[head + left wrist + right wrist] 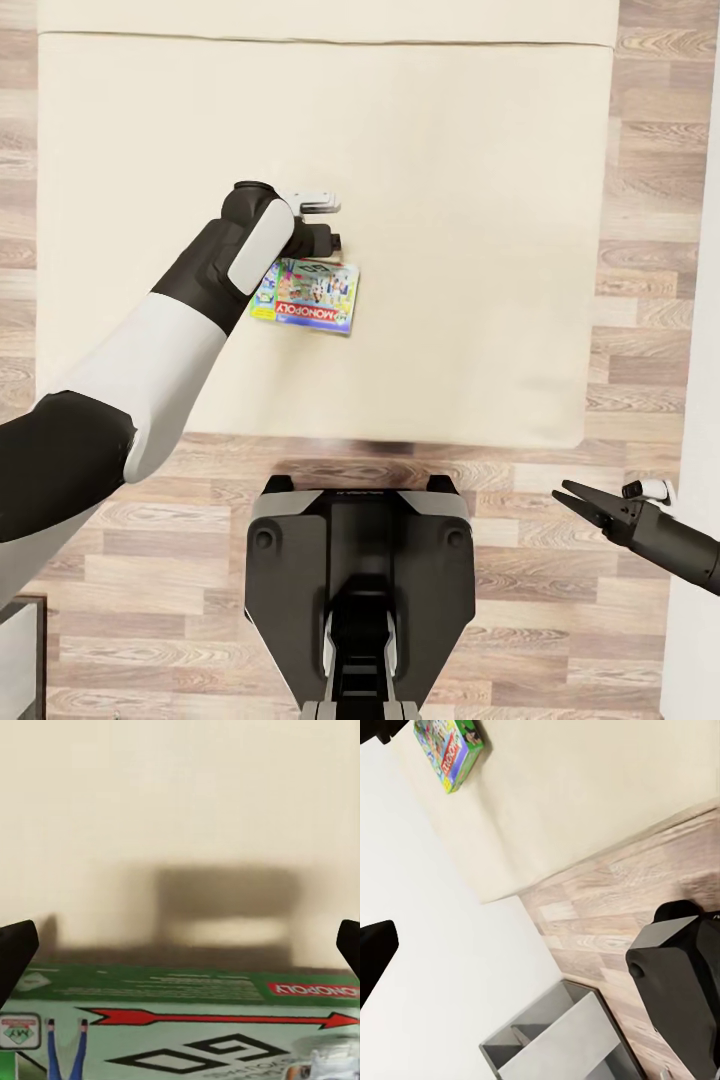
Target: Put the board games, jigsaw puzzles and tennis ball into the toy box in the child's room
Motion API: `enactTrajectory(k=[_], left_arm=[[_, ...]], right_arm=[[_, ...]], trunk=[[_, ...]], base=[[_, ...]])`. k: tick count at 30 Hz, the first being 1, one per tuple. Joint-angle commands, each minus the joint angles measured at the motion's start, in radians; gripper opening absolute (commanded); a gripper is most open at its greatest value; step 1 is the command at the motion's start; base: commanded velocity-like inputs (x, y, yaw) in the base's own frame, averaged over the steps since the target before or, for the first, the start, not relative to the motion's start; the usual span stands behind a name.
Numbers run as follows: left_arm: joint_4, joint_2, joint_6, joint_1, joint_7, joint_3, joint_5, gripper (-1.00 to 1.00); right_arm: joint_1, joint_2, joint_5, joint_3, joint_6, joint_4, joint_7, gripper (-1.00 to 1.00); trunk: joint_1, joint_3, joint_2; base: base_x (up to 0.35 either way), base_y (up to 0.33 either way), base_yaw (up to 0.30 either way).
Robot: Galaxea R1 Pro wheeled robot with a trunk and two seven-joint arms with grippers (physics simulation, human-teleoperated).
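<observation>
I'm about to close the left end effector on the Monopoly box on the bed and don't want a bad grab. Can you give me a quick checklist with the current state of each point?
1. Left end effector open: ok, the fingertips sit wide apart in the left wrist view.
2. Board game lying flat on the bed: ok.
3. Box between the fingers: cannot tell; it sits close below them, but contact isn't visible.
4. Nothing else beside the box on the mattress: ok.
5. Right end effector away from the grab: ok, it hangs over the floor off the bed's corner.
</observation>
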Motion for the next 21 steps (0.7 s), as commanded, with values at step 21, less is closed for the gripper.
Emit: enactTrajectory(k=[21], left_arm=[[-0.001,0.0,0.001,-0.001,0.009,-0.003,0.007,1.0]], right_arm=[[0.0,0.0,0.003,-0.001,0.003,0.0,0.006,1.0]], trunk=[[0.001,-0.001,-0.002]], base=[[-0.137,-0.012,0.0]])
